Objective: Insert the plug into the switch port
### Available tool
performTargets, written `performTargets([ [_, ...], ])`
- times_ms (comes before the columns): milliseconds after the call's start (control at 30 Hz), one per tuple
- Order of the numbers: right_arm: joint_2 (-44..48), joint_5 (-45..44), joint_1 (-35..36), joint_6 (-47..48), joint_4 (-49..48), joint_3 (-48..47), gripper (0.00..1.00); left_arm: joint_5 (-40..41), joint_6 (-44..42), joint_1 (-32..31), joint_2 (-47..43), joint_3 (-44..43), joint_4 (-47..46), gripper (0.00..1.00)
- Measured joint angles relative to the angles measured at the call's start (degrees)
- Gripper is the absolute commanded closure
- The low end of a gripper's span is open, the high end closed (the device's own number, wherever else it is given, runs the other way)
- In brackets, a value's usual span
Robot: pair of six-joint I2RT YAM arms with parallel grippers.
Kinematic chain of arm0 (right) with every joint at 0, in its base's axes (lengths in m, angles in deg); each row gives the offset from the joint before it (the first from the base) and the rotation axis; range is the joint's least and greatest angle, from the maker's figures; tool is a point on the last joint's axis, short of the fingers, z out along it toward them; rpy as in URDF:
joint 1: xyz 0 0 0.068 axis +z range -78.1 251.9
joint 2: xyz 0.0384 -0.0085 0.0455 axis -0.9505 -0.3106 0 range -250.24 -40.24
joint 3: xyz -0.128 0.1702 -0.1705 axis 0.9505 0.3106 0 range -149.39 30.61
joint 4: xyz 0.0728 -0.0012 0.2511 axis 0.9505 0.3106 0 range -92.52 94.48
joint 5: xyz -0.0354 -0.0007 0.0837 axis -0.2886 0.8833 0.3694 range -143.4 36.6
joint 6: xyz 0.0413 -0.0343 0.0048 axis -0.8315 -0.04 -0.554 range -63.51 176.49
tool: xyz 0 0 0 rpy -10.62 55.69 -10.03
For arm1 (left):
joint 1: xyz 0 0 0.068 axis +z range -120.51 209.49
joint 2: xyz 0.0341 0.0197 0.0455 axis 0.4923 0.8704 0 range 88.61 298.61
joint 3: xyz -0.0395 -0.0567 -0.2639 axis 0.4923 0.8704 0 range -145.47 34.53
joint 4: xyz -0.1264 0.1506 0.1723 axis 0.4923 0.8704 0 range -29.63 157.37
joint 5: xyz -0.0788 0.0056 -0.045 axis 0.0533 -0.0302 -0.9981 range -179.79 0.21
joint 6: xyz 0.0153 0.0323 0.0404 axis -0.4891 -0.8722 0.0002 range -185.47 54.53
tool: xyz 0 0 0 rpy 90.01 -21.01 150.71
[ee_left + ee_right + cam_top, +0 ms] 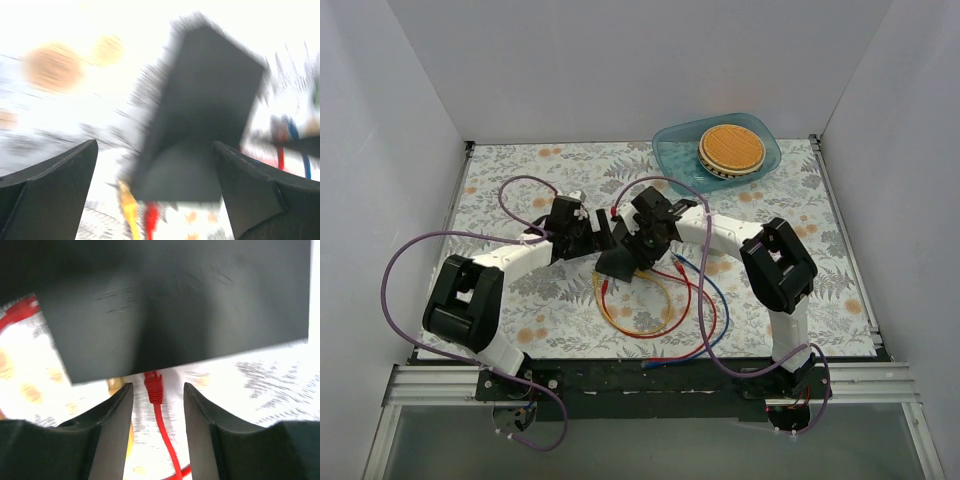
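The desk point(520, 170) wears a pale cloth printed with grey leaves and orange blooms. The box point(620, 262) is plain matte black. The plug point(154, 389) and its cable point(167, 440) are red; other cables are yellow point(129, 210) and blue point(305, 167). The left pincer point(155, 145) and right pincer point(157, 386) are black. The arms point(720, 232) are white with black joints and carry purple wires point(385, 290). A translucent teal tray point(670, 152) holds an orange disc point(731, 146) with a grid pattern and a white rim. The walls point(620, 60) are white.
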Motion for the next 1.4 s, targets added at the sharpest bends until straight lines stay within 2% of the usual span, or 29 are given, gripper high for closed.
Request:
performTargets([
  [167,2.84,4.96,3.98,1.64,-0.66,1.25,0.47,4.04,1.40,4.92,-0.17,-0.39,-0.37,0.02],
  [400,9.97,6.91,5.31,1.36,-2.51,4.76,0.46,3.78,2.32,4.63,-1.79,0.44,-0.79,0.02],
  [600,16.28,1.27,4.85,-1.62,-4.70,9.90,0.49,3.08,4.20,4.63,-3.80,2.45,-1.18,0.02],
  [633,17.09,0.11,4.85,-2.16,-5.07,10.91,0.55,2.78,4.68,4.63,-4.39,3.15,-1.33,0.02],
  [667,18.05,-1.55,4.81,-2.69,-5.22,12.13,0.57,2.54,5.25,4.63,-5.14,4.07,-1.73,0.02],
  [833,21.18,-7.21,3.50,-6.01,-5.90,17.14,0.57,1.81,7.41,4.63,-9.31,8.37,-2.95,0.02],
  [1100,21.88,-11.69,-0.63,-9.25,-7.54,21.33,0.59,0.63,8.41,4.63,-10.38,9.88,-4.72,0.02],
  [1400,21.57,-12.90,-2.56,-10.25,-10.32,24.57,0.61,-0.50,8.66,4.63,-10.38,9.97,-5.22,0.02],
])
